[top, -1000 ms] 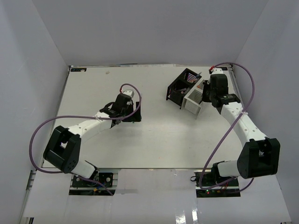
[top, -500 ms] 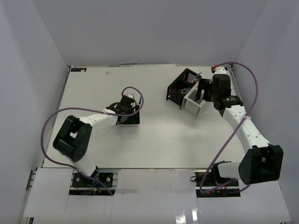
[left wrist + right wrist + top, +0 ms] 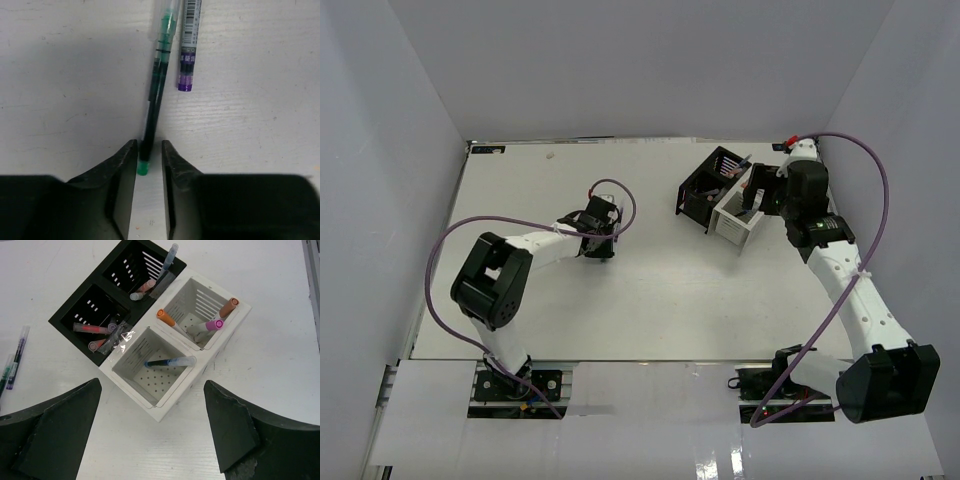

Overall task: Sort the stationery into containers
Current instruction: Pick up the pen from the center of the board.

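The left arm is bent sharply and reaches to the middle of the desk. The left gripper is down low. Its fingers are a little apart, one on each side of the end of a green pen lying on the desk. A purple pen lies just to its right. The right arm stretches to the far right. The right gripper hangs wide apart over the white box, next to the black box. Both boxes hold pens.
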Motion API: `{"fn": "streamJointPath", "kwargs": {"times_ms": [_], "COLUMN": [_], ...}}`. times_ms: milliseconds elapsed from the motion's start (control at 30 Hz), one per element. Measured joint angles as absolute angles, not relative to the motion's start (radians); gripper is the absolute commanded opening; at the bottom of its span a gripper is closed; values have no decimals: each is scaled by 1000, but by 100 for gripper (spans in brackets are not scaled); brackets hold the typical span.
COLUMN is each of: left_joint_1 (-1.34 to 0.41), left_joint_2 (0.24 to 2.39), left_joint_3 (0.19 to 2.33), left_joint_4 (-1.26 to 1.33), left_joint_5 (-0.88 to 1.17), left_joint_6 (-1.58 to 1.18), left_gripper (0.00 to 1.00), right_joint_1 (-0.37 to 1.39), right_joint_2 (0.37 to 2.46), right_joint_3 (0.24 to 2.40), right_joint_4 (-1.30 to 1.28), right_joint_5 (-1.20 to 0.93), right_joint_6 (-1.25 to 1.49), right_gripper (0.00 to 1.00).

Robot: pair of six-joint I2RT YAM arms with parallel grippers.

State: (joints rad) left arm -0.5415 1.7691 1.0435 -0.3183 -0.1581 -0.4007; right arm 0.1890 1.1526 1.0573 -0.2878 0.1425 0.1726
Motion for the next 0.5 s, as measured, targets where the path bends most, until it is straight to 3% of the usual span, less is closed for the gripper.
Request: {"fn": "streamJointPath", "kwargs": {"times_ms": [100,200,300,500], "left_joint_1": [-538,-538,-538,-538], "left_joint_2": [1773,1771,1754,1640], "left_joint_3": [1044,1042,1021,944], "left_joint_4": [-313,-310,-299,-334], "left_joint_5": [-161,-162,-167,-173], "left_joint_6": [-393,-393,-393,-389], "left_gripper": [15,6,0,0], "right_joint_1": [189,189,189,208], "right_joint_2": [1152,1151,1152,1207], "right_joint_3": [1048,1042,1039,1084], "right_joint_4": [-289,-281,-273,-282], "right_joint_5": [121,87,22,-143], "right_joint_6": [173,174,173,173], "right_gripper": [90,89,90,92]}}
